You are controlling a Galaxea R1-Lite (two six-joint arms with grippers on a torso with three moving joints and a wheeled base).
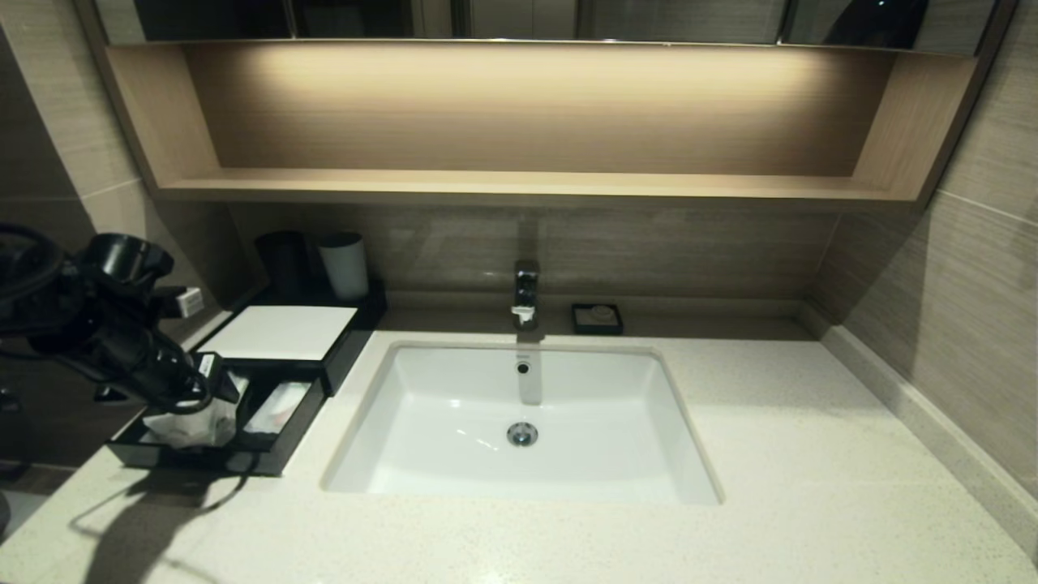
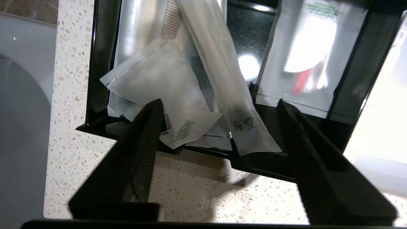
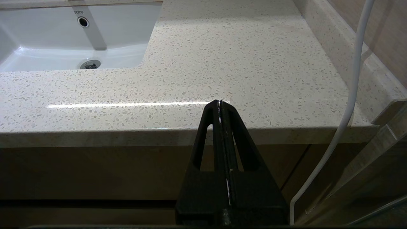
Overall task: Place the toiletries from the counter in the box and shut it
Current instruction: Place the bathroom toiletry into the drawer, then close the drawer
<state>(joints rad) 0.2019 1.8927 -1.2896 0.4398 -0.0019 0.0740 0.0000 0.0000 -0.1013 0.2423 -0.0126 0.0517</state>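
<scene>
The black box (image 1: pixel 280 331) with a white top panel stands at the counter's (image 1: pixel 811 454) left, its drawer (image 1: pixel 195 461) pulled out. In the left wrist view the drawer (image 2: pixel 101 63) holds a white sachet (image 2: pixel 159 79), a long slim packet with dark lettering (image 2: pixel 229 82) and another clear packet (image 2: pixel 305 57) in the neighbouring compartment. The sachet and the slim packet stick out over the drawer's front wall. My left gripper (image 2: pixel 219 101) hangs open and empty just above that front edge. My right gripper (image 3: pixel 220 102) is shut and empty, parked low in front of the counter's edge.
A dark grey cup (image 1: pixel 284 259) and a pale grey cup (image 1: pixel 345 264) stand behind the box. The white sink (image 1: pixel 519 487) with its faucet (image 1: pixel 525 292) is to the box's right, and a black soap dish (image 1: pixel 597 318) sits behind it. The wooden shelf (image 1: pixel 519 186) hangs above.
</scene>
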